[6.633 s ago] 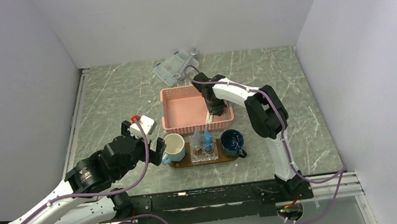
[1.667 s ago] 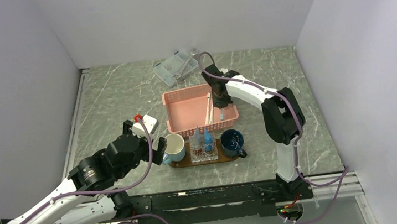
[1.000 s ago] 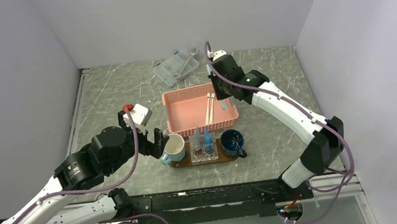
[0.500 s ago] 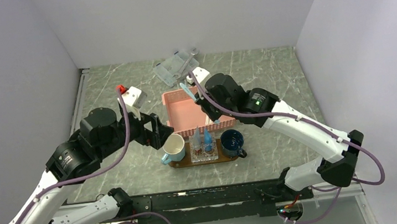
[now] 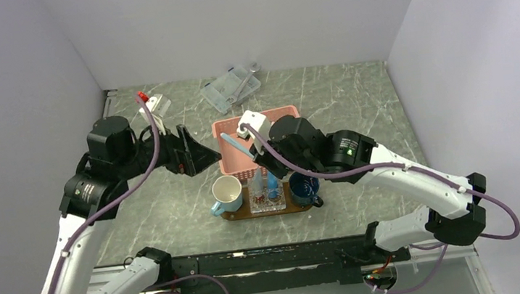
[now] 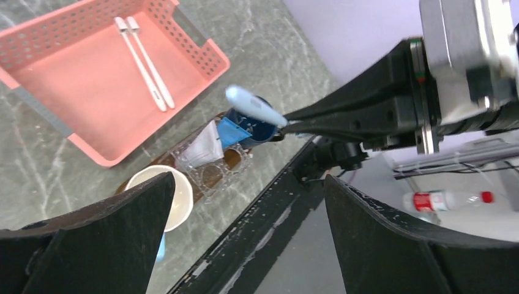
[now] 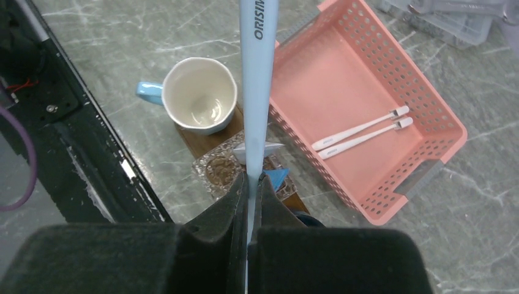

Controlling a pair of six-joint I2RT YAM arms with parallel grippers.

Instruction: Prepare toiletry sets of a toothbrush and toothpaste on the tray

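My right gripper [image 5: 255, 161] is shut on a light-blue toothbrush [image 5: 233, 145] and holds it in the air above the tray [image 5: 287, 207]. In the right wrist view the toothbrush [image 7: 257, 79] points out from my shut gripper [image 7: 252, 184] up past the right side of the white mug [image 7: 200, 95]. On the tray stand the white mug [image 5: 227, 192], a dark-blue mug [image 5: 303, 186], and a clear holder [image 5: 267, 203] with the pale toothpaste [image 5: 257, 184] and the bright-blue toothpaste [image 5: 272, 183]. My left gripper [image 5: 196, 156] is open and empty, raised left of the pink basket [image 5: 268, 113].
Two white toothbrushes [image 7: 358, 133] lie in the pink basket [image 7: 330, 79]. A clear plastic box [image 5: 230, 88] sits at the back of the table. The black rail [image 5: 275, 251] runs along the near edge just in front of the tray.
My right gripper has lifted the light-blue toothbrush out of the basket and carried it toward the tray. My left arm has risen and pulled back from the white mug, still open.
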